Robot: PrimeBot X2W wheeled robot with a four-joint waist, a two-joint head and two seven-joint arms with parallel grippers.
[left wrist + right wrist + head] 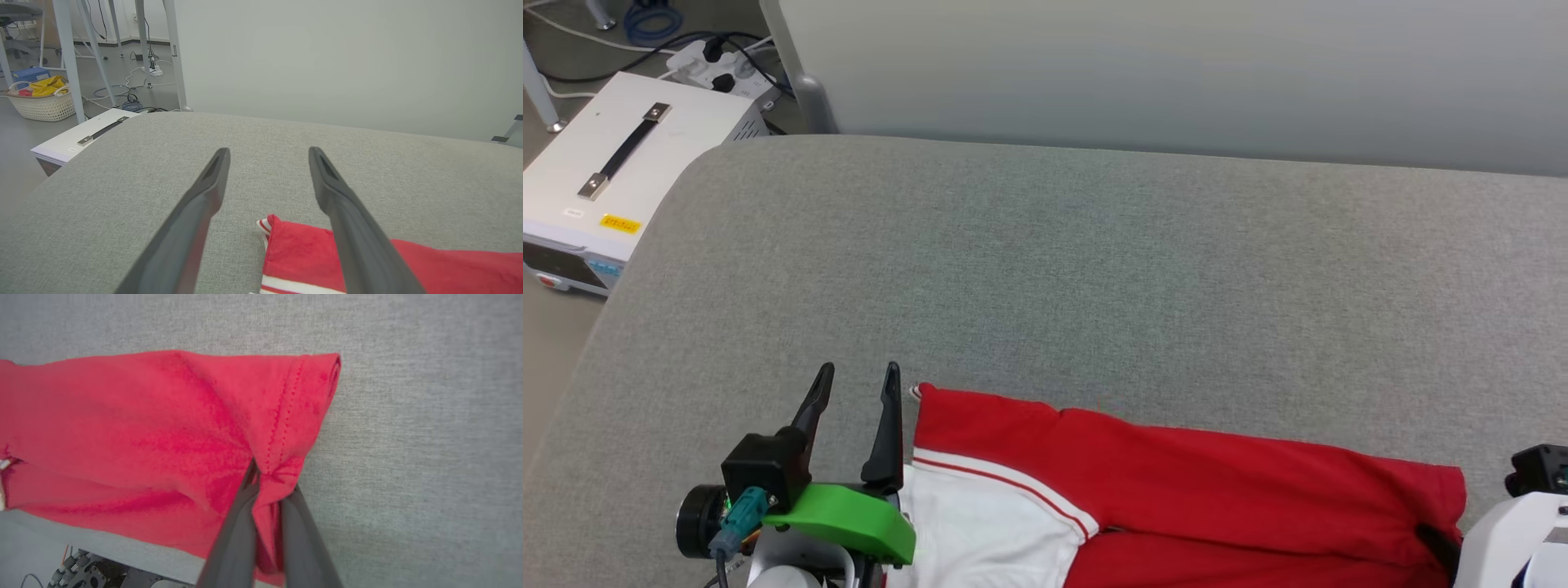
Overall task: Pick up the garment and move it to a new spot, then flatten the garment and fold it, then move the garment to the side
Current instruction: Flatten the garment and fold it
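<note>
The garment [1176,482] lies along the near edge of the grey padded table [1045,269], red with a white sleeve at its left end. My left gripper [859,371] stands open just left of that end, its right finger beside the striped trim corner; in the left wrist view the garment [294,253] lies partly under that finger of the left gripper [269,151]. My right gripper [271,479] is shut on the stitched hem of the garment [143,416] at its right end, the cloth puckered between the fingers. A dark finger [1436,541] shows there in the head view.
A white box with a black handle [613,155] stands on the floor left of the table, a power strip and cables [719,69] behind it. A pale panel [1176,73] runs along the table's far edge. A basket of clothes [41,102] sits farther off.
</note>
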